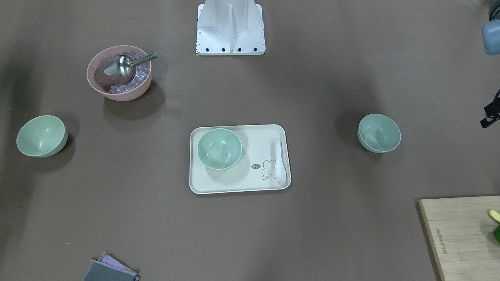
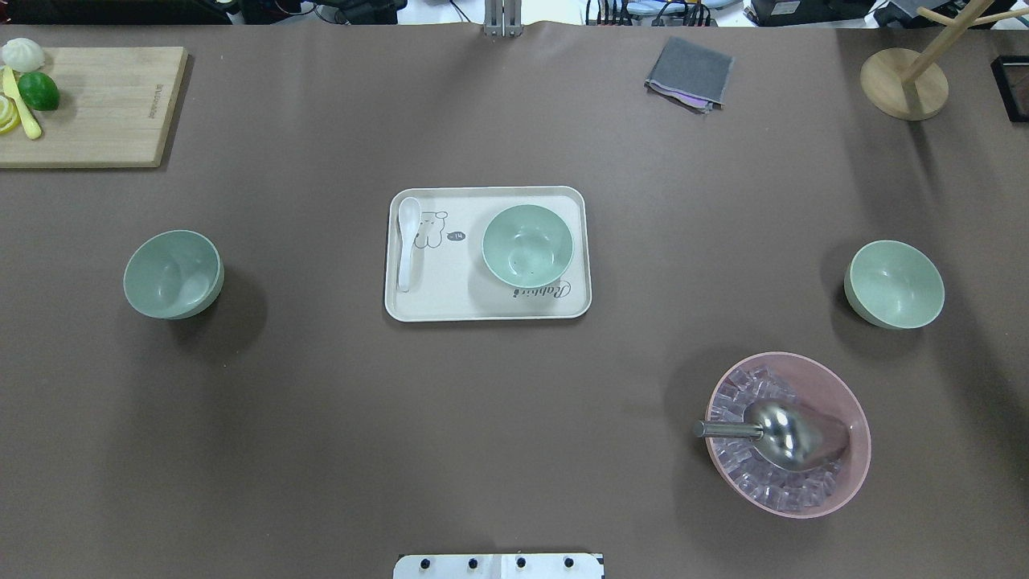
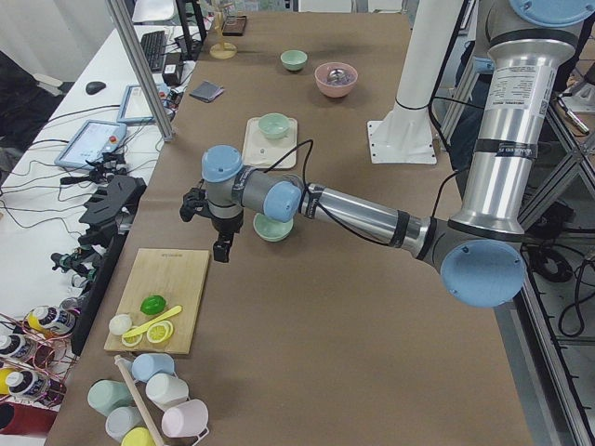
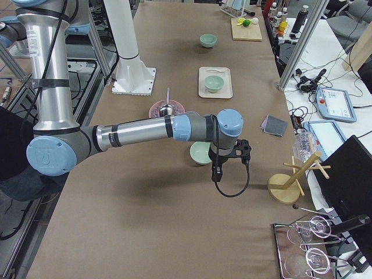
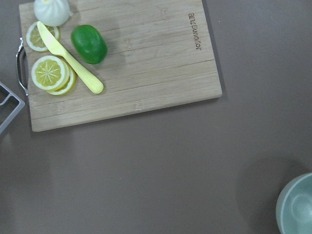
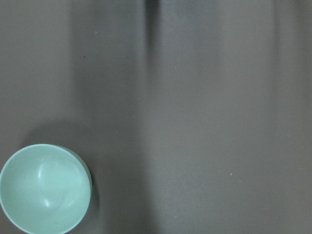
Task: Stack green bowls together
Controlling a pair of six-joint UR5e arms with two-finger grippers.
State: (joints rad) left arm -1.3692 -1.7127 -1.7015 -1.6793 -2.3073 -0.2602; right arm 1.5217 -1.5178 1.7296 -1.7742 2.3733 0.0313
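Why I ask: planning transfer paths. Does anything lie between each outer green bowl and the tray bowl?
Left bowl: the spoon lies on the tray before the tray bowl. Right bowl: nothing visible; the pink bowl sits aside.

Left gripper above table, between cutting board and near green bowl; jaw state unclear.

mint-green bowls, pink bowl, brown table

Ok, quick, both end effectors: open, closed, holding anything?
Left end effector: open or closed cannot be told, it shows clearly only in a side view; holding nothing.
Right end effector: open or closed cannot be told, same reason; holding nothing.
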